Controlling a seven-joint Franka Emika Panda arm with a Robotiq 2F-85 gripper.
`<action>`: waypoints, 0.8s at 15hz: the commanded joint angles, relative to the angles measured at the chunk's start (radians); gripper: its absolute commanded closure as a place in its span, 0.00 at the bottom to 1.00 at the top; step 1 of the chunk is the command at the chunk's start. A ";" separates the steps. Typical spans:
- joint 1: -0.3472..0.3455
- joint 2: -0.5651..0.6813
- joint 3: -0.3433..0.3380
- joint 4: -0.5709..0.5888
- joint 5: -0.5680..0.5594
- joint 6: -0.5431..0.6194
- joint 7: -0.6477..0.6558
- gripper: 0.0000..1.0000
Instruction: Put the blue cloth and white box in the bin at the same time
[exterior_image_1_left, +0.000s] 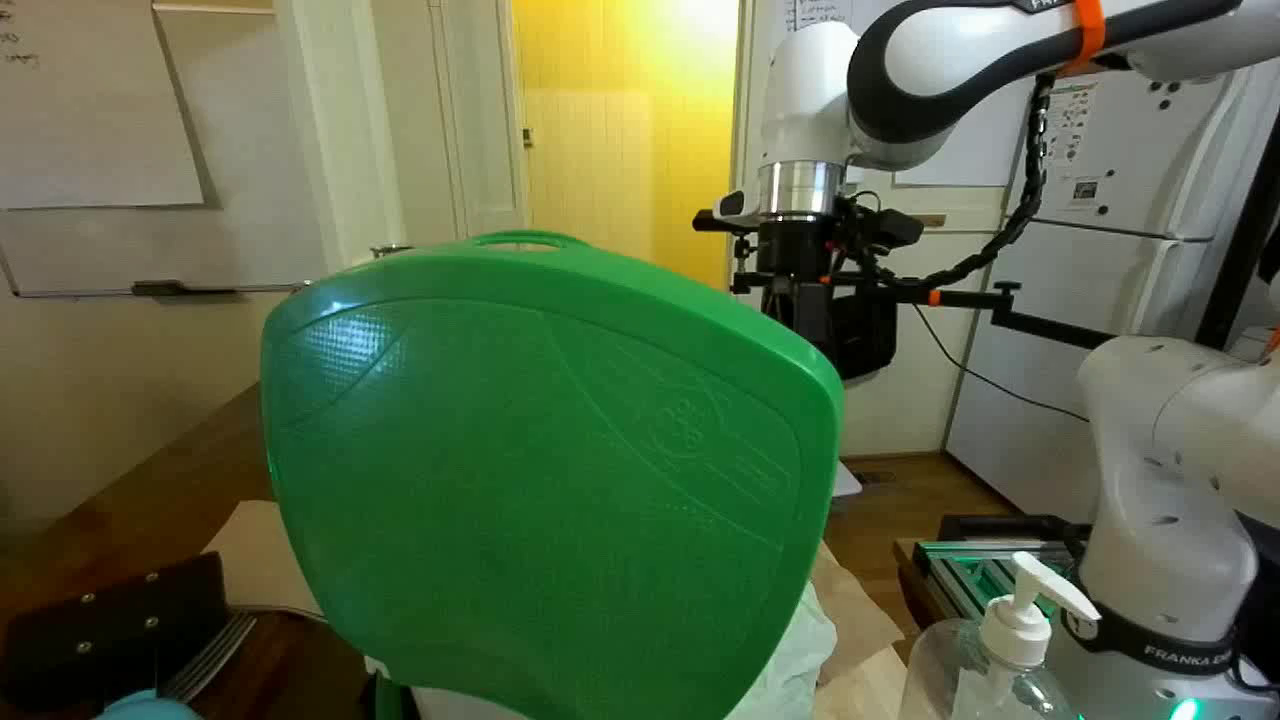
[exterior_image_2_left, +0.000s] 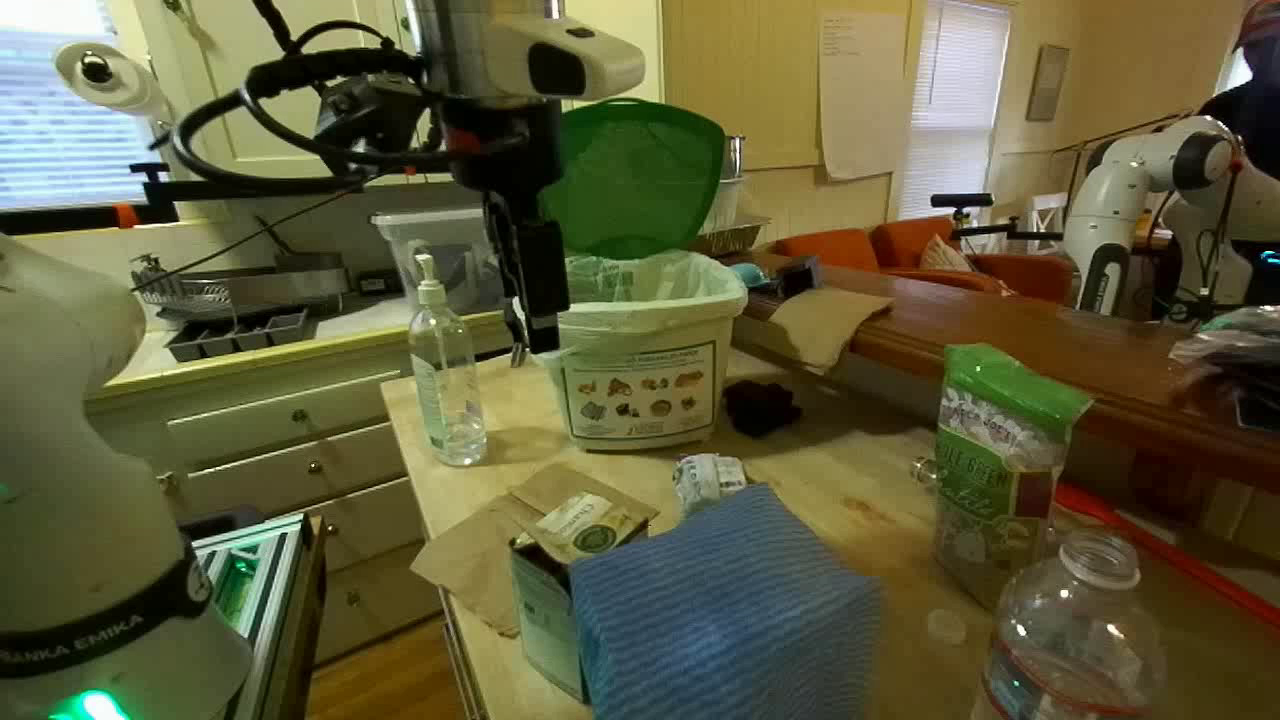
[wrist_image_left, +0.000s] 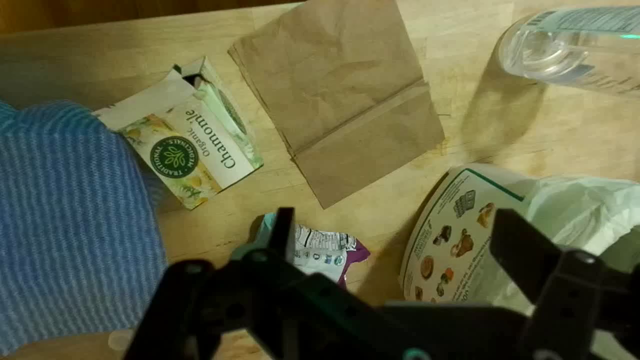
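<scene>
Hanging near the bin (exterior_image_2_left: 642, 395) is one gripper (wrist_image_left: 395, 225), fingers (wrist_image_left: 520, 250) spread, grasping nothing; lying side by side on the table (exterior_image_2_left: 840, 460) are one blue cloth (exterior_image_2_left: 720, 610), one white chamomile box (wrist_image_left: 200, 145); pickup, I'm judging, is pending, the next move needing one grasp spanning both.

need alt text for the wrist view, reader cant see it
An open, empty claw hangs above a wooden tabletop, with a blue striped cloth and Organic Chamomile box at left, a bag-lined bin at lower right. Also visible: brown paper bag, crumpled wrapper, clear bottle.
</scene>
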 joint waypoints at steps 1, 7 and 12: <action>-0.026 0.006 0.021 0.002 0.014 -0.003 -0.013 0.00; -0.061 0.023 0.044 -0.024 -0.039 0.111 0.028 0.00; -0.110 0.111 0.046 -0.071 -0.112 0.332 0.023 0.00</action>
